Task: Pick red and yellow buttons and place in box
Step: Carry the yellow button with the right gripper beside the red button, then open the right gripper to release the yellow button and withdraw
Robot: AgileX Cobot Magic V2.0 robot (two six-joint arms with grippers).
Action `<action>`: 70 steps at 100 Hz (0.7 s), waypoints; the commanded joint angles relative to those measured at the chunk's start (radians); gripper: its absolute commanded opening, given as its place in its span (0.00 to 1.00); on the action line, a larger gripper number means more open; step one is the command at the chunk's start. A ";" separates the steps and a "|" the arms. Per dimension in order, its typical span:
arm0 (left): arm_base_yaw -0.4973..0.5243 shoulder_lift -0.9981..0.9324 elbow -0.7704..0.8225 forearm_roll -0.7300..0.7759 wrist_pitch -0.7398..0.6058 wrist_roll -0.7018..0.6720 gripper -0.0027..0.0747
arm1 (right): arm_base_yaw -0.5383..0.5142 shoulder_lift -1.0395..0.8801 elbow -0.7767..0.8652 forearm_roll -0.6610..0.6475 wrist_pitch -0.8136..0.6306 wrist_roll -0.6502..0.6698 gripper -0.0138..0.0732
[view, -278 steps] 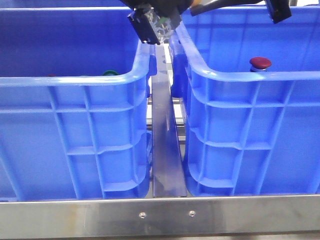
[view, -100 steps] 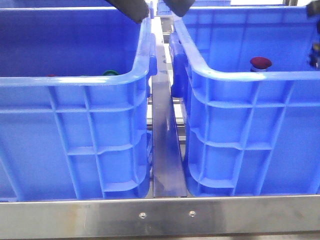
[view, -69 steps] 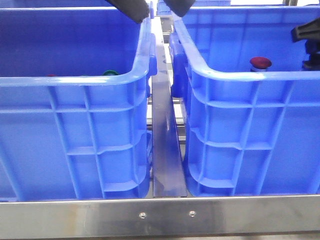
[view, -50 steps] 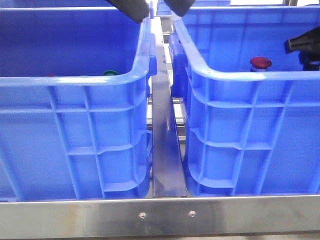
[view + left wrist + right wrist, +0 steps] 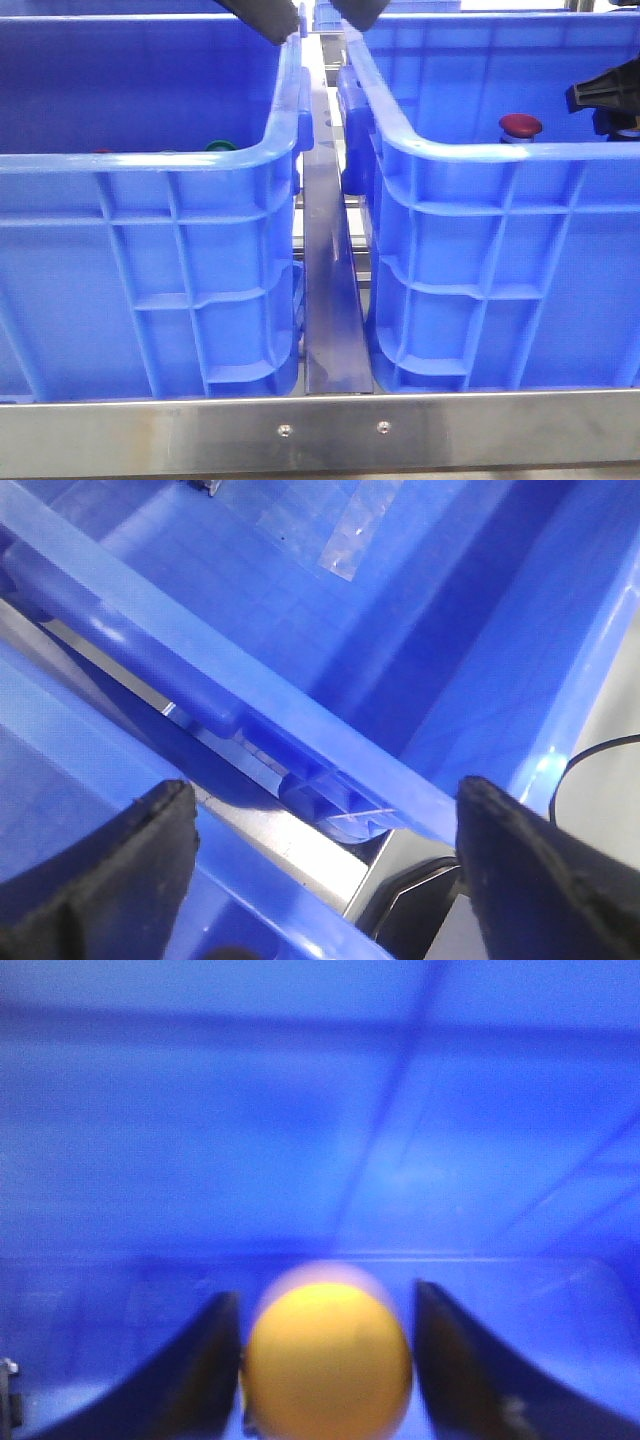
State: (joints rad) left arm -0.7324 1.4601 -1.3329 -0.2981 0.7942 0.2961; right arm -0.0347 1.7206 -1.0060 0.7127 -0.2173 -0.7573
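surface: steel bench (image 5: 320,432), front rail with two screws
on it: left crate (image 5: 150,270), right crate (image 5: 500,270), side by side
between: metal divider (image 5: 333,300)

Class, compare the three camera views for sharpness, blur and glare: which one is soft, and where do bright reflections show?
Right wrist view: soft and smeared throughout, the yellow button between the jaws has fuzzy edges. Left wrist view: sharp on the blue crate rim, with the near black fingers blurred. Front view: crisp, the red button clear, with glare streaks on the metal rail between the crates.
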 commanded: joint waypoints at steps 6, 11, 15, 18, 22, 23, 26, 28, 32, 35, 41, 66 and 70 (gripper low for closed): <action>-0.009 -0.032 -0.029 -0.028 -0.058 -0.002 0.69 | -0.008 -0.044 -0.029 0.000 -0.062 -0.008 0.67; -0.009 -0.032 -0.029 -0.028 -0.058 -0.002 0.70 | -0.008 -0.049 -0.029 0.000 -0.062 -0.008 0.67; -0.009 -0.032 -0.029 -0.028 -0.058 -0.002 0.69 | -0.008 -0.056 -0.029 0.000 -0.062 -0.008 0.67; -0.009 -0.032 -0.029 -0.028 -0.058 -0.002 0.69 | -0.008 -0.063 -0.029 0.000 -0.062 -0.008 0.67; -0.009 -0.032 -0.029 -0.028 -0.058 -0.002 0.69 | -0.008 -0.073 -0.029 0.000 -0.062 -0.008 0.67; -0.009 -0.032 -0.029 -0.028 -0.058 -0.002 0.69 | -0.008 -0.078 -0.029 0.000 -0.061 -0.008 0.67; -0.009 -0.032 -0.029 -0.028 -0.058 -0.002 0.69 | -0.008 -0.091 -0.029 0.000 -0.057 -0.008 0.67; -0.009 -0.032 -0.029 -0.028 -0.058 -0.002 0.69 | -0.008 -0.097 -0.029 0.001 -0.055 -0.008 0.67; -0.009 -0.032 -0.029 -0.028 -0.058 -0.002 0.69 | -0.008 -0.117 -0.028 0.001 -0.046 -0.008 0.67; -0.009 -0.032 -0.029 -0.028 -0.058 -0.002 0.69 | -0.008 -0.130 -0.028 0.001 -0.036 -0.008 0.67; -0.009 -0.032 -0.029 -0.028 -0.069 -0.002 0.69 | -0.008 -0.166 -0.028 0.001 -0.003 -0.008 0.67; 0.004 -0.034 -0.029 -0.007 -0.164 -0.026 0.65 | -0.008 -0.323 -0.027 0.001 0.223 -0.008 0.61; 0.015 -0.034 -0.029 0.005 -0.181 -0.054 0.62 | -0.008 -0.349 -0.027 0.001 0.264 -0.008 0.54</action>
State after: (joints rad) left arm -0.7302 1.4601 -1.3329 -0.2938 0.7081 0.2839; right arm -0.0347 1.4557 -1.0060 0.7175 0.0101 -0.7573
